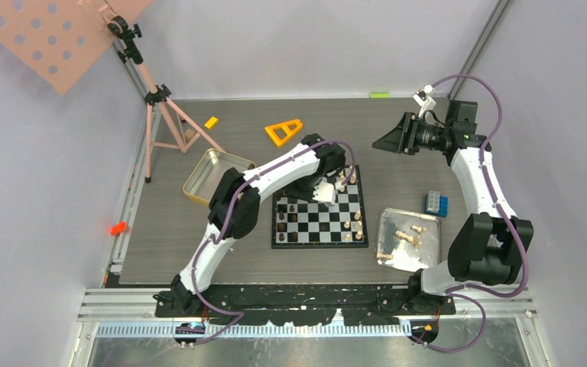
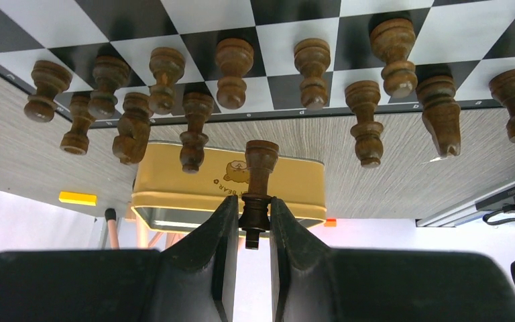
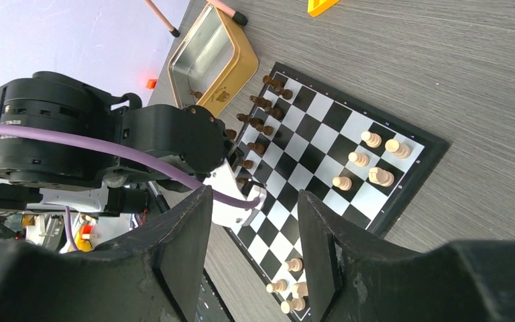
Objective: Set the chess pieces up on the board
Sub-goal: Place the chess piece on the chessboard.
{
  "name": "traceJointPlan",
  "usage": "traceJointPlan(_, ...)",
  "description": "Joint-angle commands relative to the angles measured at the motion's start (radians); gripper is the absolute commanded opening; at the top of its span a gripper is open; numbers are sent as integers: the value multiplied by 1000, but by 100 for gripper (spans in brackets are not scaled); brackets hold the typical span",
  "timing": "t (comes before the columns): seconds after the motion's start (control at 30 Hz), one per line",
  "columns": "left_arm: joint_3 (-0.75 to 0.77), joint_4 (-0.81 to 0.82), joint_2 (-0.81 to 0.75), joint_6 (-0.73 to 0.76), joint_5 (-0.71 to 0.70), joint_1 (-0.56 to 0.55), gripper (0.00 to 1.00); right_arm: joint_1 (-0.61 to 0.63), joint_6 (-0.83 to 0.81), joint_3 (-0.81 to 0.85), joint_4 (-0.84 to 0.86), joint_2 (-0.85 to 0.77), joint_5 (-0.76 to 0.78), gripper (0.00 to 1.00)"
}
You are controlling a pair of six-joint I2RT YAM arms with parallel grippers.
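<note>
One dark piece (image 2: pixel 259 181) pinched by left pincer (image 2: pixel 255 231) over far half of board (image 1: pixel 317 222) | right pincer (image 3: pixel 253 201) spread, empty, raised far right | board at desk (image 1: pixel 191 237) centre | pale pieces (image 1: pixel 409 235) in tray (image 1: pixel 388 222) right of board

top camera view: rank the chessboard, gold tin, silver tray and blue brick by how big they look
1. chessboard
2. gold tin and silver tray: about alike, too close to rank
3. blue brick
</note>
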Motion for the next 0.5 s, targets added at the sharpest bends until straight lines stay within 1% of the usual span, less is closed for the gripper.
traceJointPlan(0.0,38,-27,14,1,-5,-7,4,-6,8,-1,38,-7,-24,55)
traceJointPlan(0.47,5,-36,-3,-29,45,-25,4,-7,11,0,38,15,-33,55)
